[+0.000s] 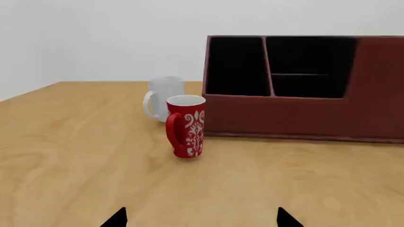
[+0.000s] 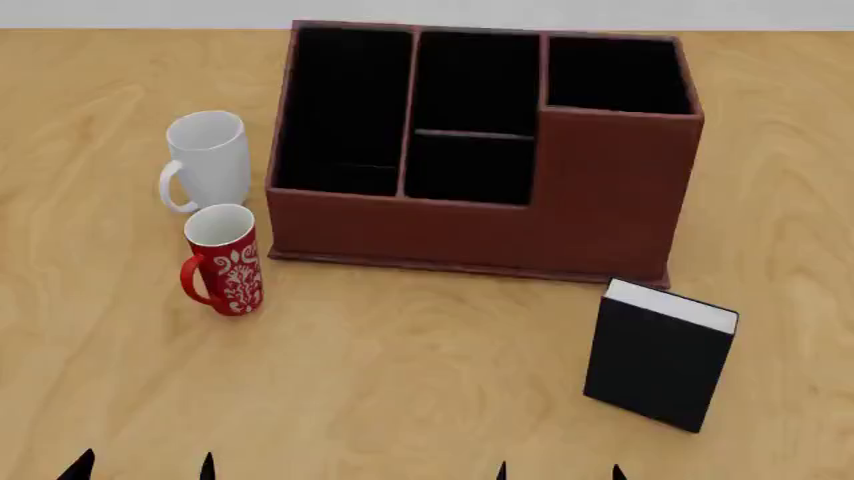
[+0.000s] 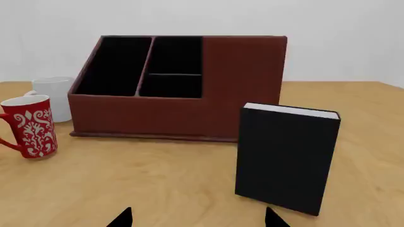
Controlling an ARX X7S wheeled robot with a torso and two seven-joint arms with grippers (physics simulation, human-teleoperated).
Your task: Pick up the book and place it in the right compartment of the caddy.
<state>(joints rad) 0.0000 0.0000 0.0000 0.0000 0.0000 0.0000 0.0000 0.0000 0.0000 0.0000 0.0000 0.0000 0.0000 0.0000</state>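
A black hardcover book (image 2: 659,360) (image 3: 286,158) with white page edges stands upright on the table, just in front of the caddy's right end. The reddish-brown caddy (image 2: 481,230) (image 3: 183,116) (image 1: 303,118) has a black interior; its right compartment (image 2: 617,76) sits behind the taller front wall. My right gripper (image 2: 559,473) (image 3: 198,218) is open and empty, low at the near edge, short of the book and slightly to its left. Over at the near left, my left gripper (image 2: 144,468) (image 1: 202,218) is open too, with only bare table between its tips.
A red patterned mug (image 2: 224,260) (image 1: 185,126) (image 3: 28,126) stands left of the caddy, with a white mug (image 2: 206,160) (image 1: 165,98) (image 3: 56,97) behind it. The wooden table (image 2: 400,380) spreads between the grippers and the caddy.
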